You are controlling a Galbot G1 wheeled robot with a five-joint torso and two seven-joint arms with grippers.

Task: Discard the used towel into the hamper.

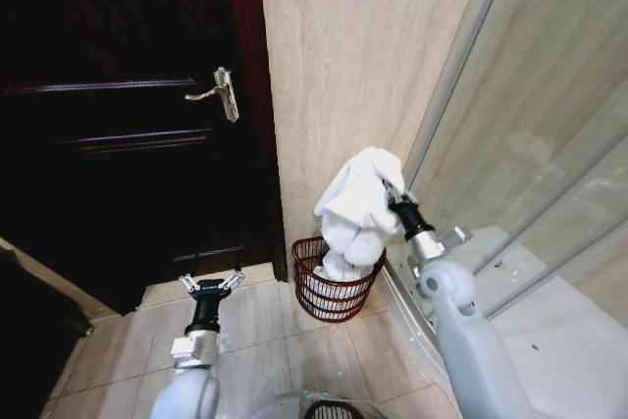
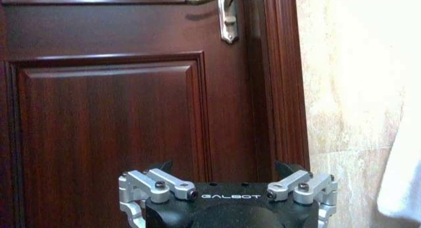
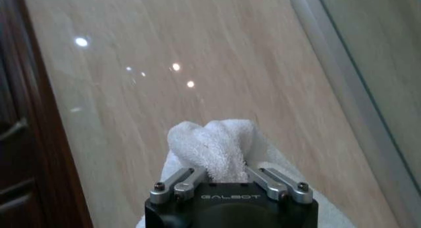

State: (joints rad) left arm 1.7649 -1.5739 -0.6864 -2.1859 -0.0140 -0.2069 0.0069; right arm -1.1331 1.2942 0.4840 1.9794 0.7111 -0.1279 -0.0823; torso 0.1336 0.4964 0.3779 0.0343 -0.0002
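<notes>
A white towel (image 1: 355,205) hangs bunched from my right gripper (image 1: 392,191), which is shut on its upper part. The towel's lower end dips into the hamper (image 1: 334,293), a small dark red-brown basket standing on the floor against the wall. The right wrist view has the towel (image 3: 214,146) pinched between the fingers of the right gripper (image 3: 220,170), with the beige wall behind. My left gripper (image 1: 209,286) is held low over the floor tiles, left of the hamper, open and holding nothing. In the left wrist view the left gripper (image 2: 227,169) faces the door, and the towel's edge (image 2: 403,188) hangs at the side.
A dark wooden door (image 1: 118,125) with a metal handle (image 1: 222,92) stands left of the hamper. A beige tiled wall (image 1: 363,56) rises behind it. A glass shower screen (image 1: 549,144) and its raised sill close off the right side. Floor tiles (image 1: 255,340) lie in front.
</notes>
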